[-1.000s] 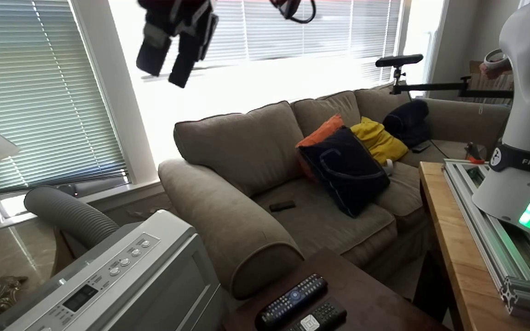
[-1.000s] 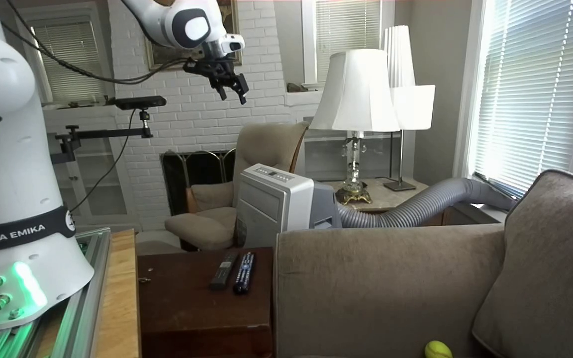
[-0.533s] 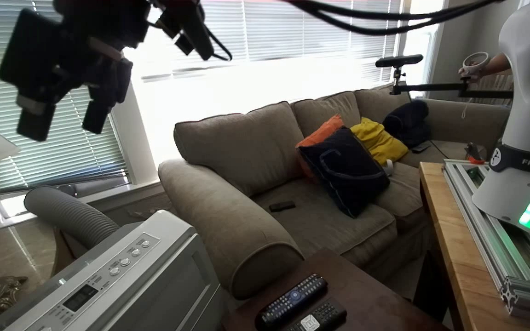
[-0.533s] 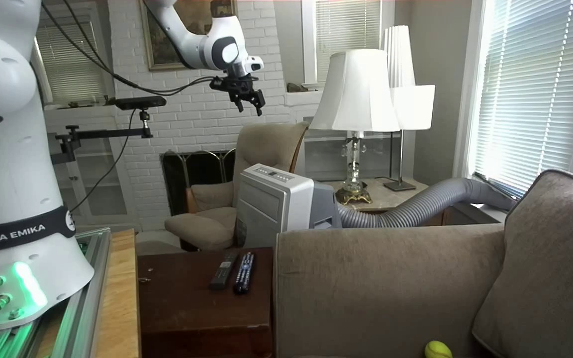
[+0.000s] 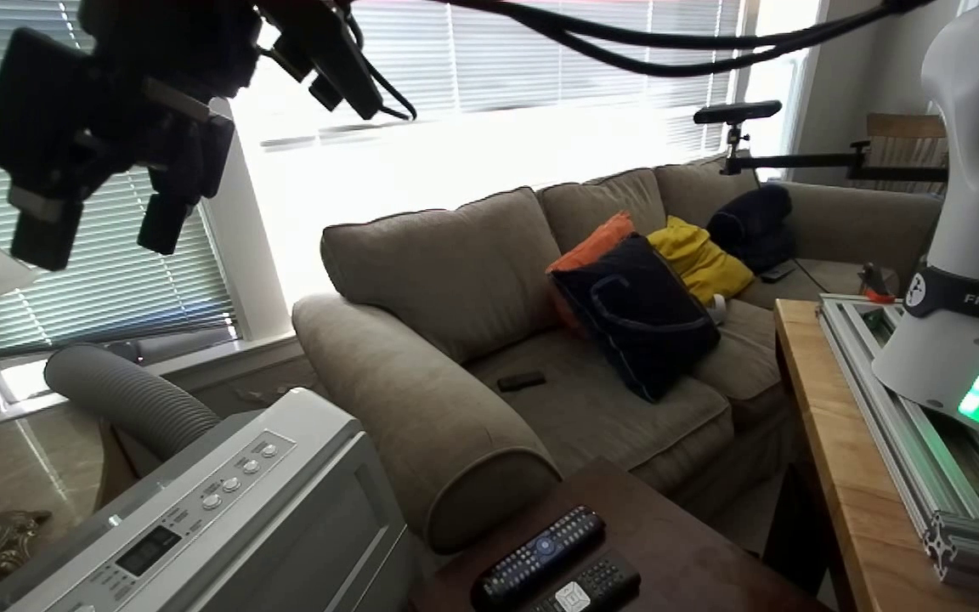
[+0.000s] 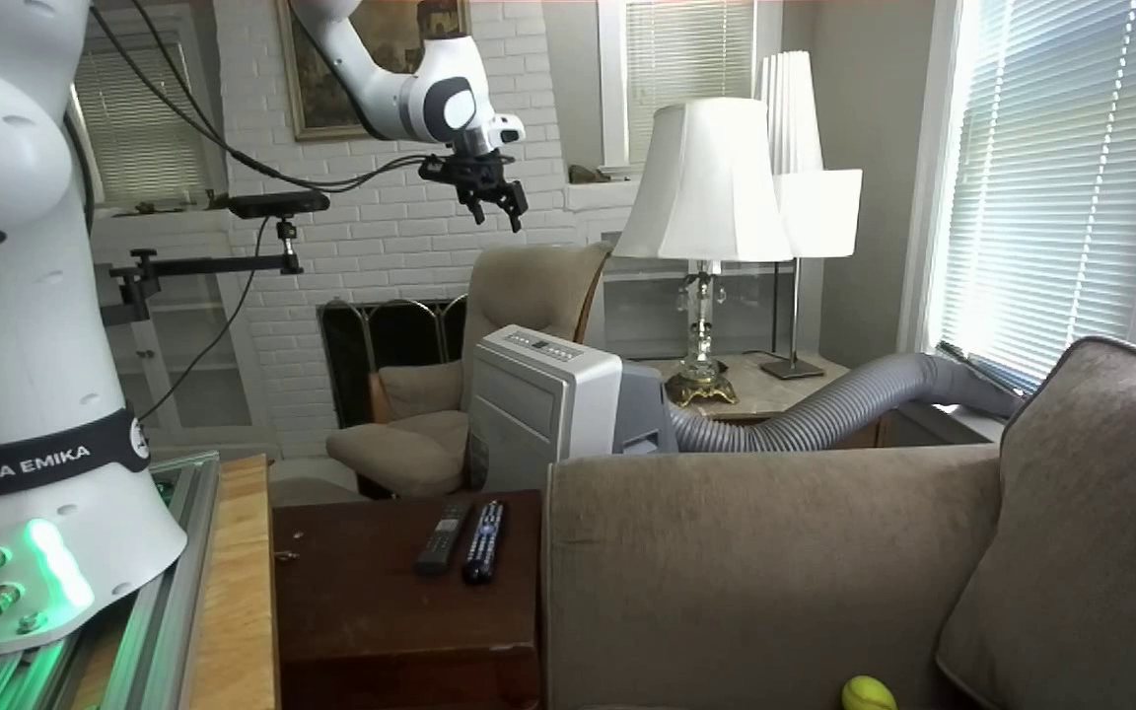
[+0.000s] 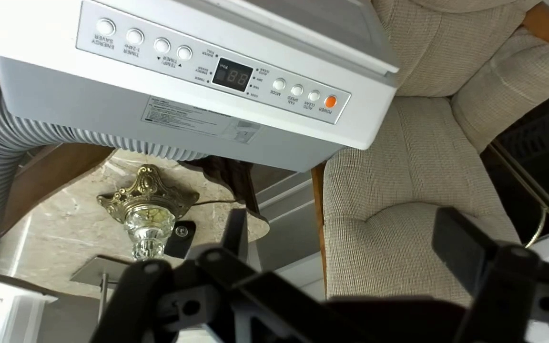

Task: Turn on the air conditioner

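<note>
"Reaching the orange POWER button looks to be your step in hand; the press, I'd judge, is not yet made."

"Where's the unit, and what's next?"

"In an exterior view, your air conditioner stands beyond the far edge of the dark table, left of its grey hose. You'd do well to narrow the fingers to one blunt tip, centre it over POWER, then lower it gently, sparing the AUTO CLEAN button just beside."

"How does the arm sit?"

"Yours extends from the left, high up, and bends so the gripper points down, slightly tilted. You hold nothing; the fingers stand wide apart, and in the wrist view their gap frames the armchair, not the panel."

"Anything doubtful?"

"The display: its digits look too faint for you to call lit or dark."
</note>
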